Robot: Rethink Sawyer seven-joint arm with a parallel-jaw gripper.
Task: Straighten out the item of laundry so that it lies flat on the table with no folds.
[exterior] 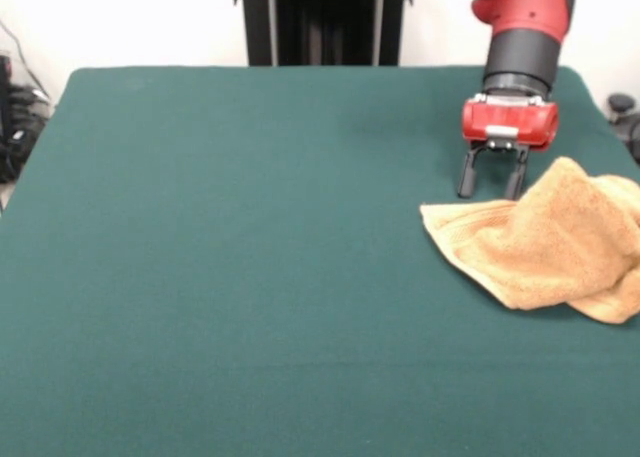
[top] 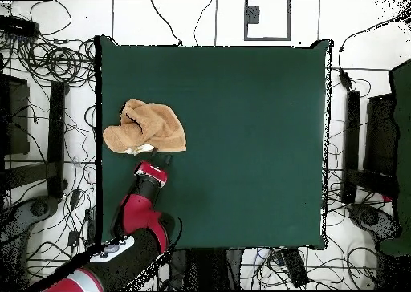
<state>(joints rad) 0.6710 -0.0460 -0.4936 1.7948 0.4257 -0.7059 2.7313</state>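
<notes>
The item of laundry (exterior: 555, 242) is a tan-orange towel, crumpled and folded over itself at the right edge of the table (exterior: 230, 277). In the overhead view the towel (top: 144, 127) lies bunched near the left edge of the table (top: 249, 144). My gripper (exterior: 491, 191) stands open just behind the towel's far-left corner, its two black fingers pointing down with nothing between them. From above, the gripper (top: 163, 157) sits right at the towel's lower edge.
The towel's right part reaches the picture's right edge in the front view. Cables and dark equipment (top: 56, 128) lie on the floor around the table.
</notes>
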